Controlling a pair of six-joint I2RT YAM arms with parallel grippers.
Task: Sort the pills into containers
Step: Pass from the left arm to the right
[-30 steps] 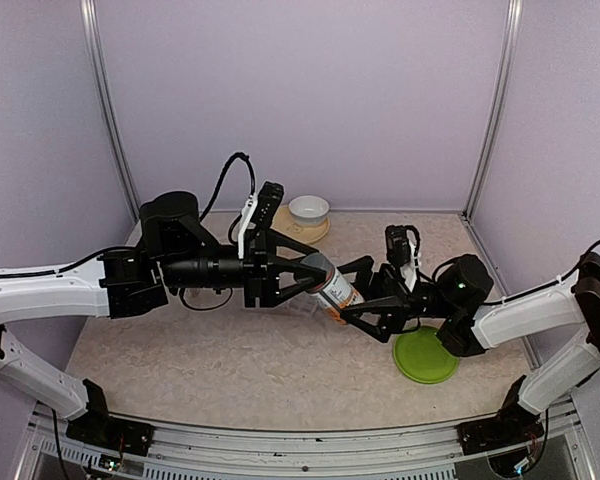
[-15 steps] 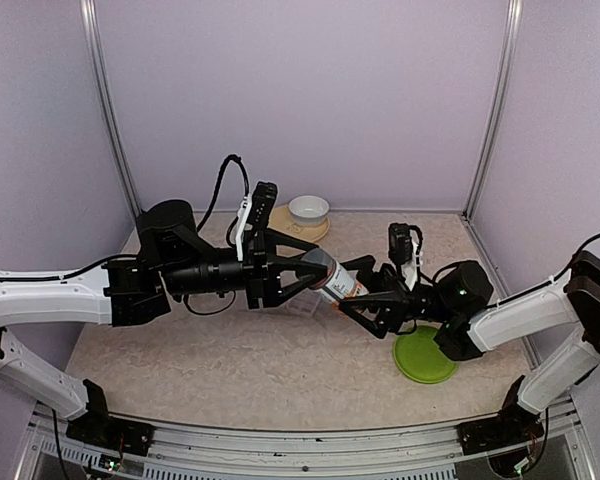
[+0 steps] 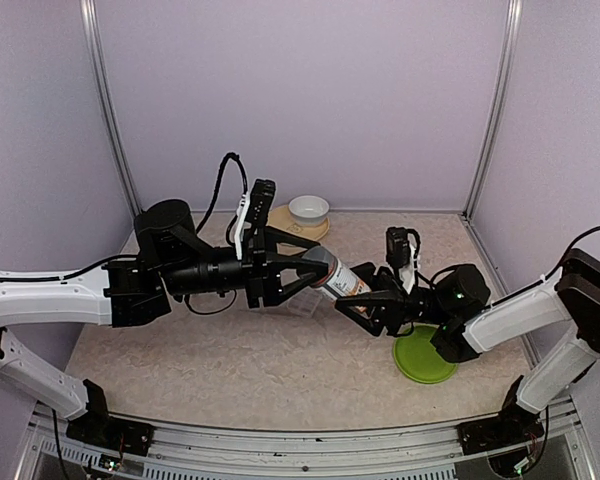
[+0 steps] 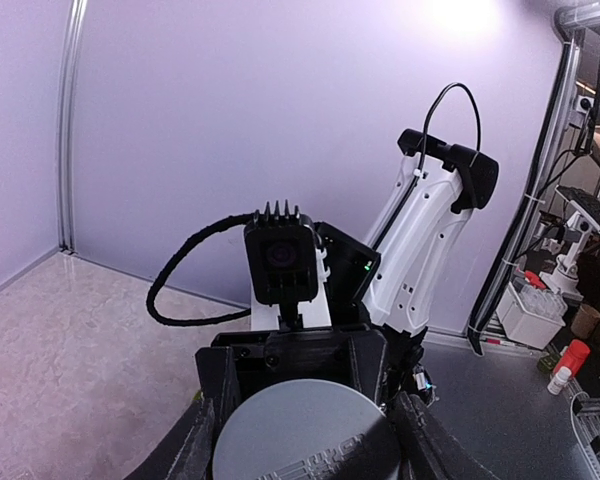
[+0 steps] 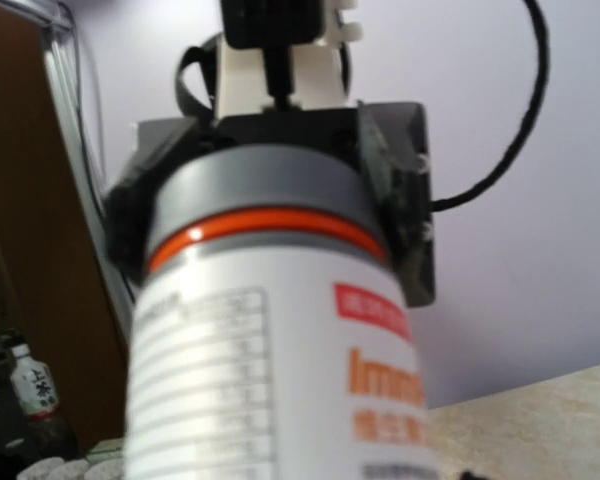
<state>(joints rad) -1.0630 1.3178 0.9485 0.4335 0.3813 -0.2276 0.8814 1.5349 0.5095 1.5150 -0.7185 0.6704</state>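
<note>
A white pill bottle (image 3: pixel 342 281) with orange print and a grey cap hangs in mid-air between both arms, tilted with its cap end higher. My left gripper (image 3: pixel 315 271) is shut on the cap end; in the left wrist view the grey cap (image 4: pixel 300 425) fills the space between my fingers (image 4: pixel 435 440). My right gripper (image 3: pixel 368 295) is closing around the bottle's base end, and the bottle (image 5: pixel 280 370) fills the right wrist view, hiding my own fingers. A faint clear pill box (image 3: pixel 298 306) lies on the table under the bottle, mostly hidden. No pills show.
A green round plate (image 3: pixel 423 358) lies under the right arm. A white bowl (image 3: pixel 308 209) on a tan plate (image 3: pixel 288 228) stands at the back. Purple walls close in the back and both sides.
The bottle has lifted a little and turned more level. My right gripper has partly closed around the bottle's base end. The left arm has shifted slightly.
</note>
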